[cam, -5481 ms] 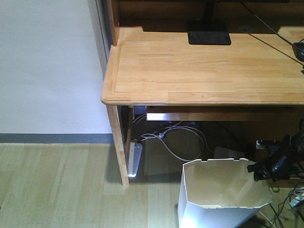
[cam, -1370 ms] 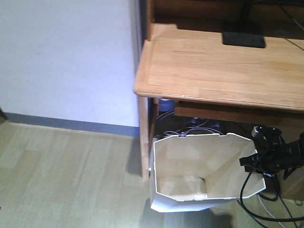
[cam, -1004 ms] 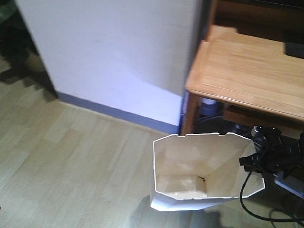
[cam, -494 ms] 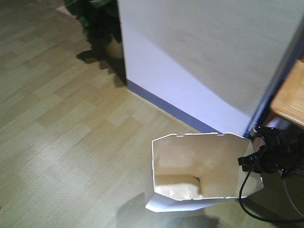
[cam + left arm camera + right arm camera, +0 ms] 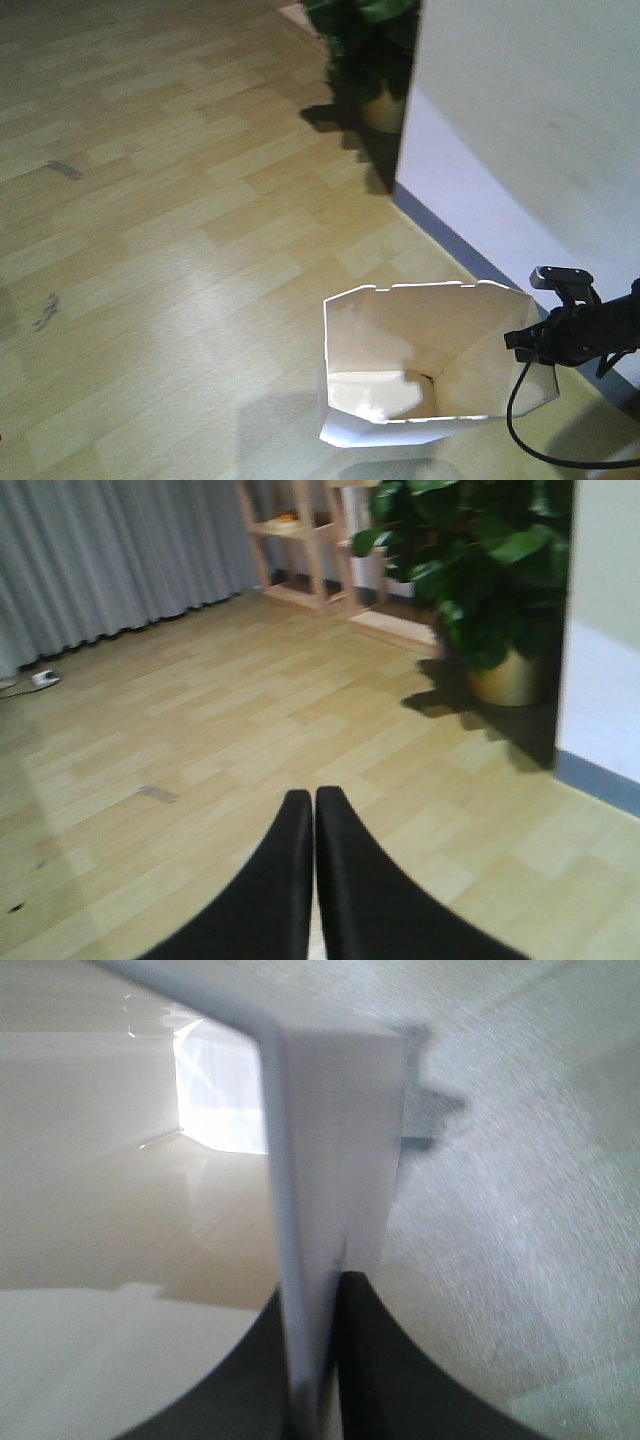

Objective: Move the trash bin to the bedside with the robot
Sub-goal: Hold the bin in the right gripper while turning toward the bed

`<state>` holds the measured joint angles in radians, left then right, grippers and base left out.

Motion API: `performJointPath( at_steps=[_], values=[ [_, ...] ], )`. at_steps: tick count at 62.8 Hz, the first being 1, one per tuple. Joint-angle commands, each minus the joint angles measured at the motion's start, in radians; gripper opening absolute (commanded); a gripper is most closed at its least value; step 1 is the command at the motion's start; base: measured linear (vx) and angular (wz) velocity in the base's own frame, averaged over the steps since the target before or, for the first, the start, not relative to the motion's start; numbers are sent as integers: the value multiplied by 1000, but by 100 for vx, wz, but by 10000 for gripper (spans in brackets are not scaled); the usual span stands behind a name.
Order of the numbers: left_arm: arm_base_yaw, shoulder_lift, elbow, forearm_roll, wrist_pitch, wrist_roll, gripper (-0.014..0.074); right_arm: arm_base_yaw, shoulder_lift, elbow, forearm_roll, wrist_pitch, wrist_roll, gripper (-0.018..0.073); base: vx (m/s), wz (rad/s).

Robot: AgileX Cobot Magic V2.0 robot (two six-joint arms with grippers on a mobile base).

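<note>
R arm (image 5: 598, 328) enters from the right edge of the front view: slim, black, roughly level, forearm pointing left. R pincer (image 5: 524, 344) sits at its end, clamped on the right-hand wall of the trash bin (image 5: 400, 330) just under the rim. In the R wrist view both black fingers (image 5: 240, 1380) sit low in frame w/ the thin white wall pinched betw. them, one finger on the inner side, the other on the outer side. Black cable (image 5: 515, 420) droops in a loop from the wrist, below the arm. L pincer (image 5: 307, 798): two black fingers pressed together right up to the tips, aimed fwd and slightly downward.
</note>
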<state>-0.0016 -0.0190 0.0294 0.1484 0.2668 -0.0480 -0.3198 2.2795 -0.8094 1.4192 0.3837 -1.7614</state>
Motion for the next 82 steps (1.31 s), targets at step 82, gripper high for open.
performJointPath(
  at_steps=[82],
  values=[
    [-6,-10,29,-1,-73,-8,-6,-4,-66,-10,33,211,5,-6,24,44]
  ],
)
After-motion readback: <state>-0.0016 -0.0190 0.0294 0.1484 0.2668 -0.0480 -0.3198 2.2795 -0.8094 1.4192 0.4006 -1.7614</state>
